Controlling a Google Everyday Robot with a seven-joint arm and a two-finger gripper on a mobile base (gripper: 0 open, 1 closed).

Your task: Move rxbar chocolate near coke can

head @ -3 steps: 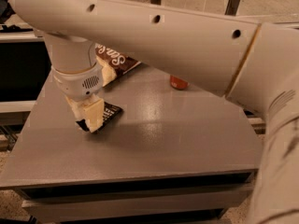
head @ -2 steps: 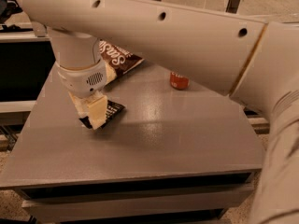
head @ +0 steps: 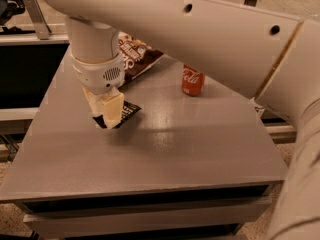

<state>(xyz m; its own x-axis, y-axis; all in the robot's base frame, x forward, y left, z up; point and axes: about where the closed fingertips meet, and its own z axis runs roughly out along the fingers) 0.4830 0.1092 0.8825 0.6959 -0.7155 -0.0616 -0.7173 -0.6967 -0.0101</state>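
Observation:
The rxbar chocolate is a small flat black bar with white text, at the left middle of the grey table. My gripper comes down from above and is shut on its left end; the cream fingers hide part of the bar. The bar looks held slightly off the surface, with a shadow under it. The coke can stands upright, red with white script, toward the back of the table, well to the right of the bar and apart from it.
A brown-and-cream chip bag lies at the back of the table, behind the gripper and left of the can. My large white arm spans the top and right of the view. The table's front edge is near.
The gripper and the bar have moved together a little up and to the right, toward the can. More of the can shows from under the arm.

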